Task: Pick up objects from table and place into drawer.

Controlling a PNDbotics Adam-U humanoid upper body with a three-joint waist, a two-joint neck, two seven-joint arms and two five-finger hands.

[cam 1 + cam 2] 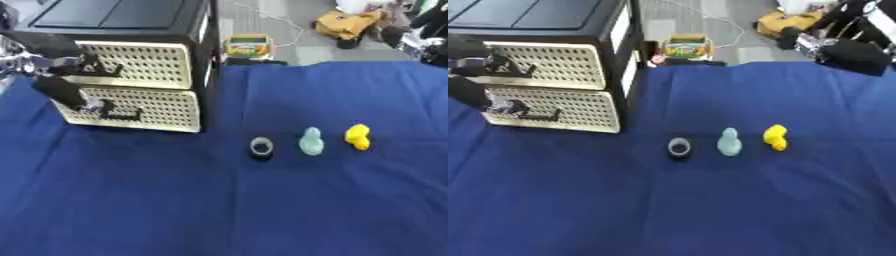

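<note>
With the left hand (66, 90) at the closed upper drawer (140, 109), finger state indeterminate, and the yellow object (357, 136) lying well apart on the cloth, fingers could slip off the handle (118, 114).

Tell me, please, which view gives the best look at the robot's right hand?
The right eye view: the right hand shows there at the upper right, a dark shape above the far edge of the blue cloth. The left eye view catches only a sliver of it at the right edge. Neither view shows how its fingers stand.
</note>
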